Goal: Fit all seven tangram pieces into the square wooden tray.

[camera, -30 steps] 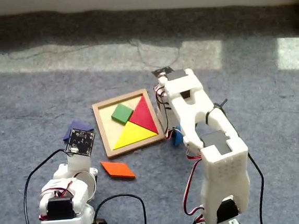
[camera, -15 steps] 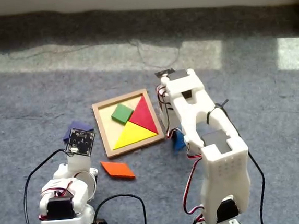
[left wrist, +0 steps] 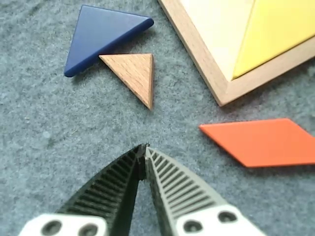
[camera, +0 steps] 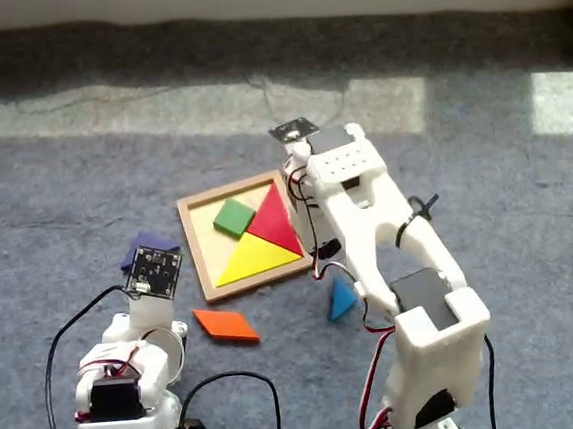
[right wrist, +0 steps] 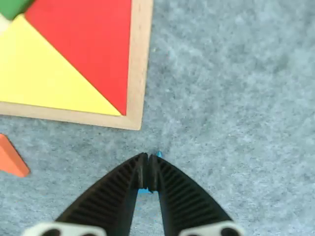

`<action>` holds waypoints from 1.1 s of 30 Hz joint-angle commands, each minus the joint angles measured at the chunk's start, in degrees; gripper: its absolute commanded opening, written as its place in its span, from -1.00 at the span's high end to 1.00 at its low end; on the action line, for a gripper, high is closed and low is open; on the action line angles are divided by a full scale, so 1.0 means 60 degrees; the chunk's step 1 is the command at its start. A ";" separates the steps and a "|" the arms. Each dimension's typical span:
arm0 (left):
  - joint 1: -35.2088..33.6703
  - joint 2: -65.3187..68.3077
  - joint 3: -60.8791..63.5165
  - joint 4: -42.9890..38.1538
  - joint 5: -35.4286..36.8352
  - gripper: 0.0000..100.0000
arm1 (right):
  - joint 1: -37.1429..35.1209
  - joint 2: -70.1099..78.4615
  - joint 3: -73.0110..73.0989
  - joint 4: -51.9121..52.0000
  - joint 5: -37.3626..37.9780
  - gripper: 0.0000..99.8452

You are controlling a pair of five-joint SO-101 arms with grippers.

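Lying on the desk near a corner of the tray (right wrist: 140, 49), the blue triangle (camera: 341, 298) is entered as a loose piece

Right gripper (right wrist: 148, 157): jaws drawn together, slivers of blue seen between them; nothing is held, the blue triangle lying below them

Handling, as judged: thin, light and rigid, with smooth painted faces, so it may slip or pivot if held near a tip. A hold close to the middle of the long edge is advised. No fragility is expected. Lying flat, only low edges are offered to the jaws

Seated in the tray: green square (camera: 234, 217), red triangle (camera: 279, 218), yellow triangle (camera: 255, 257)

Also loose on the desk: orange parallelogram (camera: 226, 325); wood triangle (left wrist: 134, 73) lying against navy triangle (left wrist: 103, 34); similar handling is presumed

Left gripper (left wrist: 143, 147): clenched on nothing, poised over the desk near the orange parallelogram
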 commanded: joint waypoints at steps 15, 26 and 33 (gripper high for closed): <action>-0.0095 -0.0081 0.0183 0.0059 -0.0044 0.99 | -0.0139 -0.6161 0.6527 -0.3128 -0.0908 0.98; -0.0095 -0.0081 0.0183 0.0059 -0.0044 0.99 | -0.0198 -0.6161 0.7260 -0.3612 -0.3619 0.44; -0.0095 -0.0081 0.0183 0.0059 -0.0044 0.99 | -0.0740 -0.6161 0.8608 -0.5179 -0.3619 0.50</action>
